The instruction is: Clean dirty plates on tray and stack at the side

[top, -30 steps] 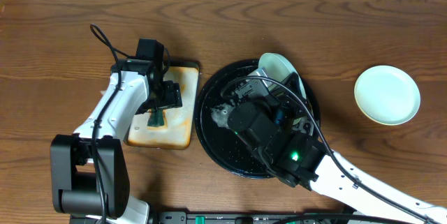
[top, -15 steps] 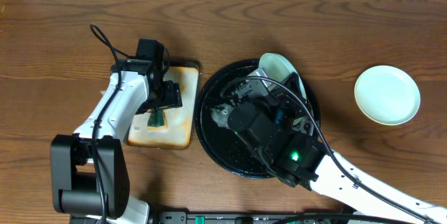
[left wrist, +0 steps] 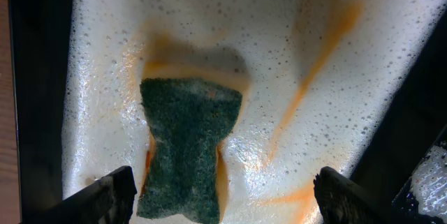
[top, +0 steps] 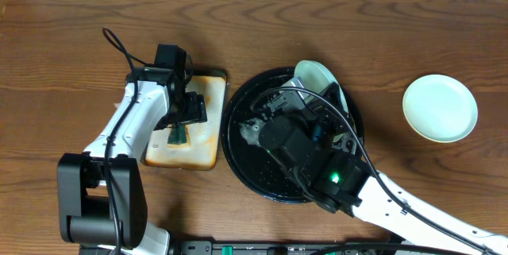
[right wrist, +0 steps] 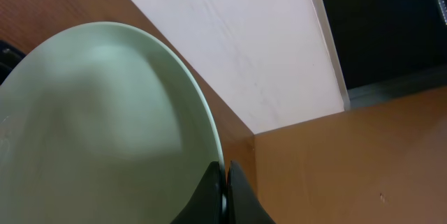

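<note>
The black round tray sits at the table's middle. My right gripper is shut on the rim of a pale mint plate, holding it tilted up on edge over the tray's far side; the right wrist view shows the closed fingers pinching the plate. A second mint plate lies flat on the table at the right. My left gripper is open, its fingers straddling a green sponge. The third plate is hidden.
The sponge lies on a soapy, orange-stained rectangular tray left of the black tray. A pale foamy patch shows in the black tray under my right arm. Bare wooden table surrounds everything.
</note>
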{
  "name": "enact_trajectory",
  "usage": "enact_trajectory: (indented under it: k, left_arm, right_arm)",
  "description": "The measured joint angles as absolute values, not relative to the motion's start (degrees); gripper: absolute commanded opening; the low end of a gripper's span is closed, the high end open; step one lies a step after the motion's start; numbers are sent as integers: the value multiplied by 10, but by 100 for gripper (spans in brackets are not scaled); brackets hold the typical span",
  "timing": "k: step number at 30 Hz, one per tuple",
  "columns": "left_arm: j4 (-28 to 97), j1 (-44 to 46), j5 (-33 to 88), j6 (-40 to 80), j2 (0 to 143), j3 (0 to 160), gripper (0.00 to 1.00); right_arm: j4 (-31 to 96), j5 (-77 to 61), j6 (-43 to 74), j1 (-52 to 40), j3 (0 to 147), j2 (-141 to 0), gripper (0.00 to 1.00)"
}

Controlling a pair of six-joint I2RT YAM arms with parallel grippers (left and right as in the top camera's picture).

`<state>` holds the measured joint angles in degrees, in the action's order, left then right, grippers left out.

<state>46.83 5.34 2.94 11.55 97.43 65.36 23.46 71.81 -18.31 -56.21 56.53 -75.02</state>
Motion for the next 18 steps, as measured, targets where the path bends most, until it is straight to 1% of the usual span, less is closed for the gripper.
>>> enact_trajectory:
  k: [7,12,18]
  left_arm:
    - [468,53,29,116,974,654,84]
    - [469,53,30,116,974,654,83]
    - [468,53,29,116,974,654,83]
  right_arm:
    - [235,718,-182,-562,565,-750,1]
    - [260,700,-159,-562,565,-750,1]
    - [253,713,-139,-560,565,-750,1]
